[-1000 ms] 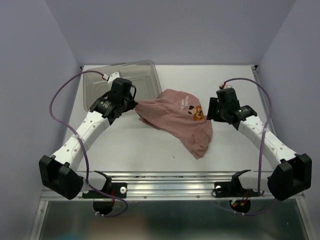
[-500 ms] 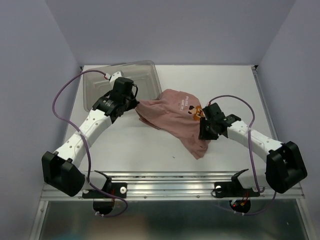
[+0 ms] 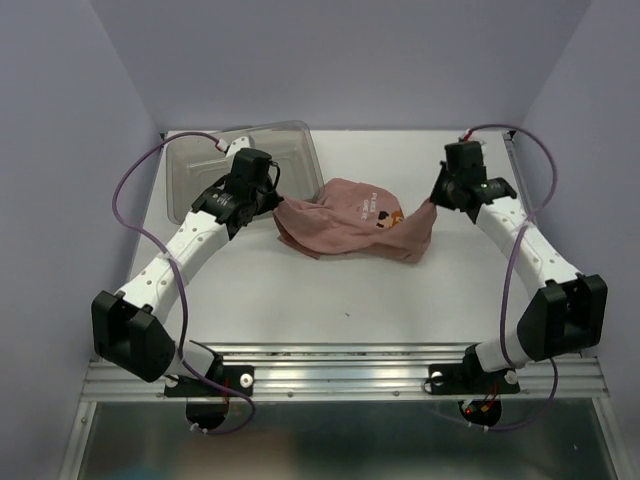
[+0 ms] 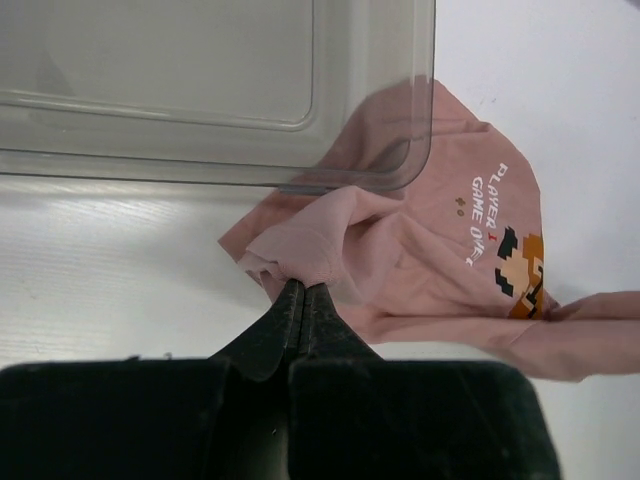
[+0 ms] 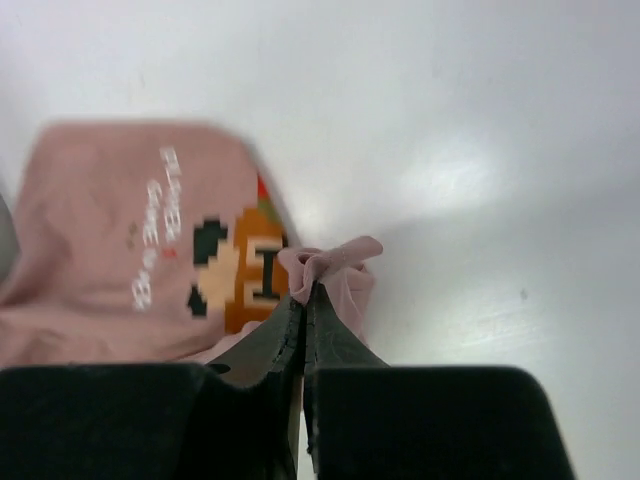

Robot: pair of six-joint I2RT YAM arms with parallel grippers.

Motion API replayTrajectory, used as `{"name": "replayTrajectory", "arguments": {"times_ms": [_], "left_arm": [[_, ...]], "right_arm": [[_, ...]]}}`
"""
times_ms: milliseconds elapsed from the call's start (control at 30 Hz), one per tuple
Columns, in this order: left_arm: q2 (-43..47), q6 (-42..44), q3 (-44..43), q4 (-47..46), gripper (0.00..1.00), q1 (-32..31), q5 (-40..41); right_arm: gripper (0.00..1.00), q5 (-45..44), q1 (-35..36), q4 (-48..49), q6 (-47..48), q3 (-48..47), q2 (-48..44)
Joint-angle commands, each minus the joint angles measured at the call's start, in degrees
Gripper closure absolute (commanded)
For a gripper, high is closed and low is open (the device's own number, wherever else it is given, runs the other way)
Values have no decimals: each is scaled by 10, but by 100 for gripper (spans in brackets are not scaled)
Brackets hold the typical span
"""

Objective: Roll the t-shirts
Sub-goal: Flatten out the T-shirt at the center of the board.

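Observation:
The dusty-pink t-shirt (image 3: 345,228) hangs crumpled between my two grippers over the middle of the table, its pixel print (image 3: 388,217) facing up. My left gripper (image 3: 275,208) is shut on a bunch of cloth at the shirt's left end, beside the bin's near right corner; its tips (image 4: 302,287) pinch a pink fold (image 4: 300,245). On the other side my right gripper (image 3: 435,203) is shut on the shirt's right edge, a small tuft (image 5: 330,258) poking out above its tips (image 5: 305,292). The shirt's underside is hidden.
A clear grey plastic bin (image 3: 190,175) stands at the back left, its corner (image 4: 415,150) overlapping the shirt's edge in the left wrist view. White table (image 3: 330,290) stretches in front of the shirt. Side walls close in on both sides.
My right gripper closed on the shirt's lower right part and carried it up and back to the right, pulling the cloth into a band. The left gripper kept its grip and barely moved.

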State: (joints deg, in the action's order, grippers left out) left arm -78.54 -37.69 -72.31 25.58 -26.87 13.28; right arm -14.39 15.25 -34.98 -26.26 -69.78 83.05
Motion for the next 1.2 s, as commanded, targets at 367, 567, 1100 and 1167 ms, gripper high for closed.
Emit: {"name": "replayTrajectory", "arguments": {"times_ms": [367,567,1100,1167], "left_arm": [[30,47,-27,-6,100,6,37],[34,40,1,-11,100,7,33],[13,36,11,-15,100,7,29],[15,34,13,-14,100,7,29]], "right_arm": [[97,52,-72,-87,-54,-22,-198],[52,83,-72,-159,-102,88,-232],[42,180,-72,-66,-64,224,-131],[41,183,-72,-60,-73,230,-132]]}}
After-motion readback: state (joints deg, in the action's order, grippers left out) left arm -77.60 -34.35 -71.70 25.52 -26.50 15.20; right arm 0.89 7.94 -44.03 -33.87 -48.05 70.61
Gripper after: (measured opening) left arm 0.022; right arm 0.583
